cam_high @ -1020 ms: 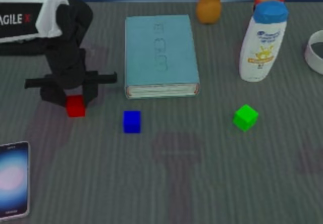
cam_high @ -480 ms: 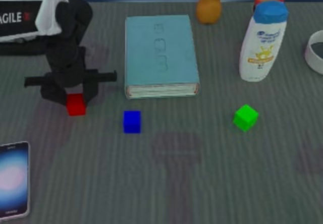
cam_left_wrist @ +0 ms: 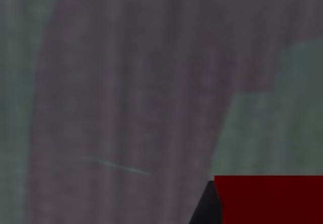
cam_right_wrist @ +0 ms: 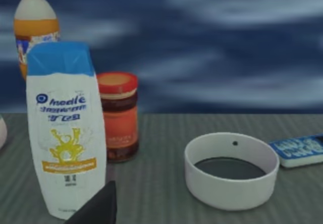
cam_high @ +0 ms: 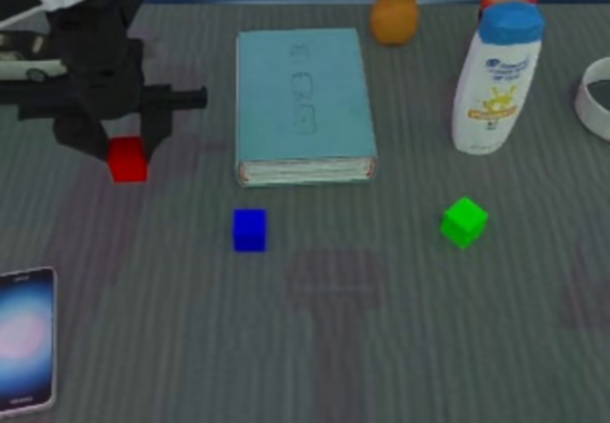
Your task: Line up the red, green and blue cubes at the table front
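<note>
**Red cube in the left gripper, far-left of the table**

The table [cam_high: 400, 347] is a broad dark grey surface with fine parallel ribs running near to far; behind its far edge lies a blurred blue-and-white backdrop.

The left gripper [cam_high: 122, 151] is at the far left, its fingers closed on the red cube [cam_high: 126, 159], whose faces sit roughly square to the table's ribs. In the left wrist view the cube [cam_left_wrist: 267, 199] fills one corner with the grey table behind it. The blue cube [cam_high: 250, 230] lies on the table, right of the red one and nearer the front, just in front of the pale blue book [cam_high: 303, 104], edges square to the ribs. The green cube [cam_high: 464, 221] lies further right, turned at an angle, near the white shampoo bottle [cam_high: 496, 80]. A cube has no long axis.

A phone [cam_high: 26, 337] lies at the near left; an orange bottle [cam_high: 396, 4], a red-lidded jar [cam_right_wrist: 117, 115] and a white bowl [cam_right_wrist: 231, 171] are at the far right. The right arm is out of the top view; whether its gripper is open cannot be told.
</note>
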